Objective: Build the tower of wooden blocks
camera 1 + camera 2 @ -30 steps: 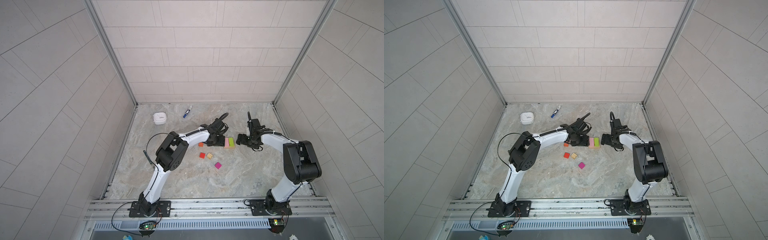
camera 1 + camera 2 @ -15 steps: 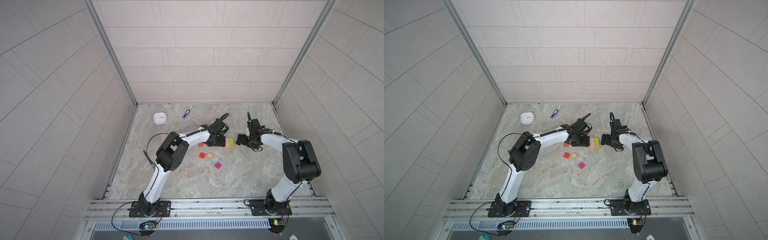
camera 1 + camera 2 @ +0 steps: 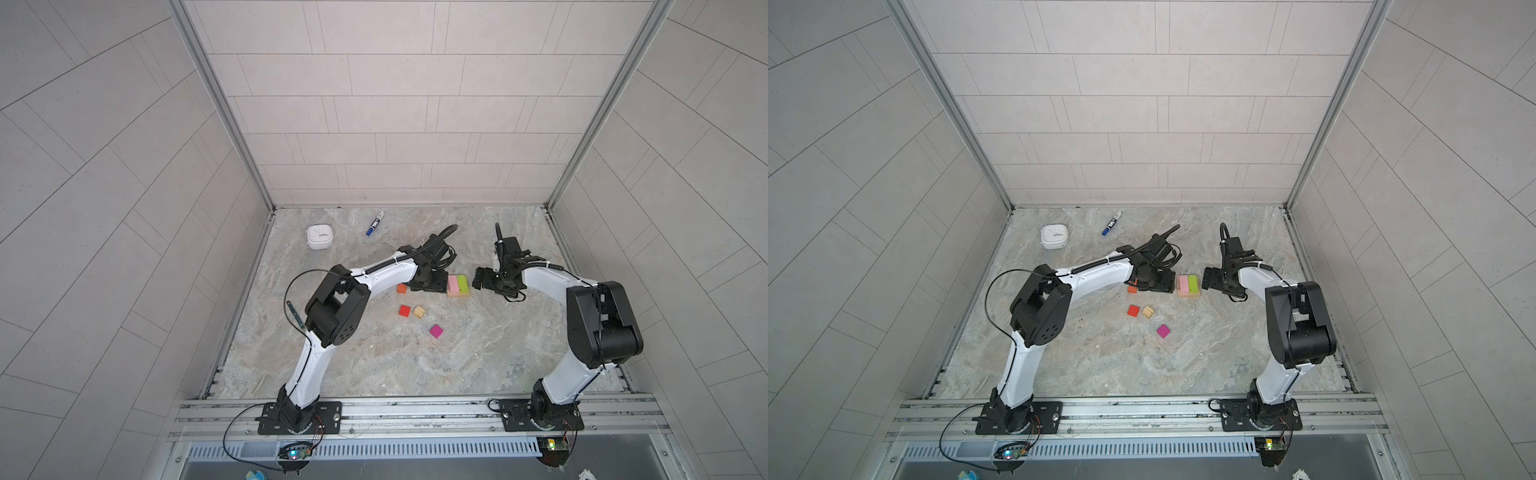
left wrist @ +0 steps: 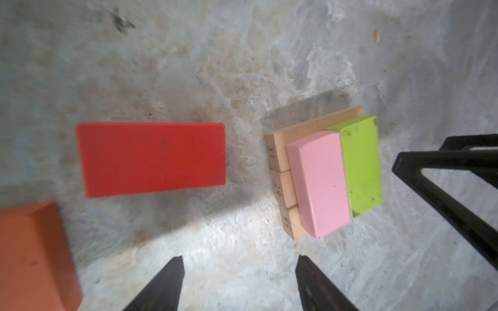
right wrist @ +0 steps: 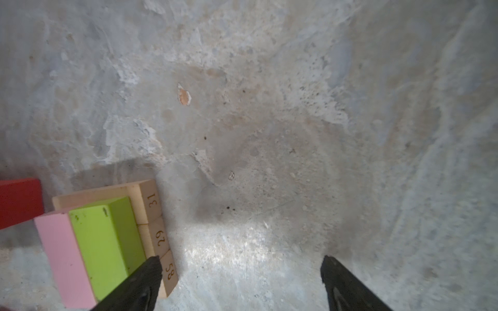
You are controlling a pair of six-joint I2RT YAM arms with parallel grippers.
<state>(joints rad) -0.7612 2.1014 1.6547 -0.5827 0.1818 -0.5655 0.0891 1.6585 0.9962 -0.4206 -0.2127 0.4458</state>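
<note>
Now: fetching the third layer; tower (image 3: pixel 458 286) stands two layers high, between the claws.
Left claw (image 4: pixel 238 272): open, empty (red block (image 4: pixel 152 159) lies near).
Right claw (image 5: pixel 241 269): open, empty.
Next: likely grasp red block, stack it squarely.

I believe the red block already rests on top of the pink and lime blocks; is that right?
Not quite: the red block lies on the table, apart from the pink block and lime block, whose tops are bare; the left wrist view shows it.

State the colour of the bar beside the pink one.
The bar is lime green; left wrist view shows it best.
</note>
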